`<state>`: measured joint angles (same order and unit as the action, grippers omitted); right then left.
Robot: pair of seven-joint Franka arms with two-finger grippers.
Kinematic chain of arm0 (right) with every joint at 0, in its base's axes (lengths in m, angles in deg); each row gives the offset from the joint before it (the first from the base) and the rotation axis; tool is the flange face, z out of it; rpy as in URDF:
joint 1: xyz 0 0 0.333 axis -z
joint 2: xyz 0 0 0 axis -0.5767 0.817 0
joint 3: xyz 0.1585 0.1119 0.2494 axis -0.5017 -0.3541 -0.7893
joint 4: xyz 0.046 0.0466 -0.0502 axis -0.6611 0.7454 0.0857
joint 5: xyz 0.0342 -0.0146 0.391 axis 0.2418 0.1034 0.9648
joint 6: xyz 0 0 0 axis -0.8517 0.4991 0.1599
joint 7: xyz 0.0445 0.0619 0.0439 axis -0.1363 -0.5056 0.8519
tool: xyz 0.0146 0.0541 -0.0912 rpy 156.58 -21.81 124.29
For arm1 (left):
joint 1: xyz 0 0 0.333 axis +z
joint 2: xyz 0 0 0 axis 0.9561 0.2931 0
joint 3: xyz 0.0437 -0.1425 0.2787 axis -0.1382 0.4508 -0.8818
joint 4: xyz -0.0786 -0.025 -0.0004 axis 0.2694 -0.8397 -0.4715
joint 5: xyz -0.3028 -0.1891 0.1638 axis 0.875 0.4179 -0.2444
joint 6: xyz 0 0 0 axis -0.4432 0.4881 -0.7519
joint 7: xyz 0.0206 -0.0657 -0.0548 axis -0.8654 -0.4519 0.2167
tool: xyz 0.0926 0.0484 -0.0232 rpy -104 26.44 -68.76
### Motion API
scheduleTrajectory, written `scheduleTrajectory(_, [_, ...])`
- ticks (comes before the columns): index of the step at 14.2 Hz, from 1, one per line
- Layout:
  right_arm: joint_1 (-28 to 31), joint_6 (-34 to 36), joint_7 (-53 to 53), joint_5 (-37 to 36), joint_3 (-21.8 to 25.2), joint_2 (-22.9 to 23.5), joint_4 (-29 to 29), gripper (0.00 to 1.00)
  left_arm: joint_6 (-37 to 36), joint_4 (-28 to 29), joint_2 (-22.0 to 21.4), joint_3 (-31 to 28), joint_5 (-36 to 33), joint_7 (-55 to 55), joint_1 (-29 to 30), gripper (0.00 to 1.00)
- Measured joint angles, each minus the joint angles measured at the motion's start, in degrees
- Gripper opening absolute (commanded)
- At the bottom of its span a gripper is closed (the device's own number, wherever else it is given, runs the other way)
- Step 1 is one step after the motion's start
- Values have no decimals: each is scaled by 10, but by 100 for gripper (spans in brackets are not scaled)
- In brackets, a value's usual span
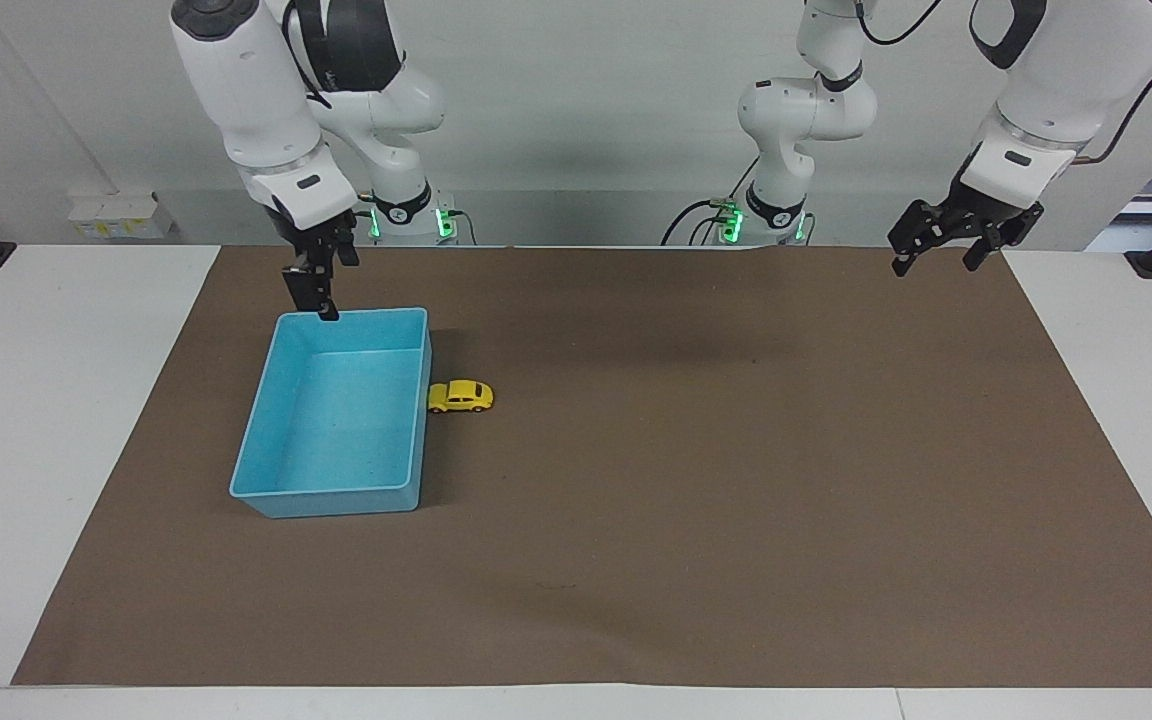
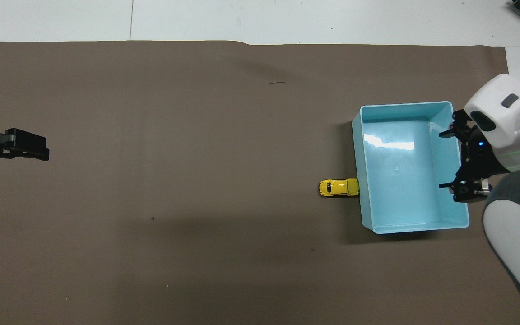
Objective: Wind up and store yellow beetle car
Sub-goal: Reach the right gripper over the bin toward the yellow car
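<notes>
on the brown mat (image 1: 696,480), going left to right in the facing view: right gripper (image 1: 319,290) hangs over the light blue tray (image 1: 276,400) at its side away from the car, fingers pointing down; cannot tell how far the jaws are apart, nothing in them. tray is empty. yellow beetle car (image 1: 460,396) sits on the mat touching, or just about touching, the tray's outer wall on the side toward the left arm's end, on its wheels, not held. left gripper (image 1: 939,243) waits up over the mat's side at the left arm's end, jaws spread wide, holding nothing.

car handling, judged: tiny, light, hard shell, rounded glossy roof so likely slippery from the top; better to pinch across the flat sides, low near the doors, fingers straddling the short width. light enough to skid or roll if nudged, and the tray wall crowds one end.

long axis runs across the table, from tray toward the left arm's end. one end against the tray wall; cannot tell which end is the nose.
</notes>
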<state>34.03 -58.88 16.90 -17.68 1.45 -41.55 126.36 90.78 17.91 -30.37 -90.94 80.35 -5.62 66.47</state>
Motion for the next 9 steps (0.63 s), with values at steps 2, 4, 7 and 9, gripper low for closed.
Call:
scheduleTrajectory(2, [-12, -17, 0, 0, -1, 5, 10, 100, 0, 0, 0, 0, 0, 0, 0, 100])
scheduleTrajectory(4, [-20, -30, -2, 0, 0, 14, 14, 100, 0, 0, 0, 0, 0, 0, 0, 100])
scheduleTrajectory(7, [-45, -69, -27, 0, -1, 40, 24, 100, 0, 0, 0, 0, 0, 0, 0, 100])
scheduleTrajectory(9, [-65, -107, -54, 0, -1, 62, 34, 100, 0, 0, 0, 0, 0, 0, 0, 100])
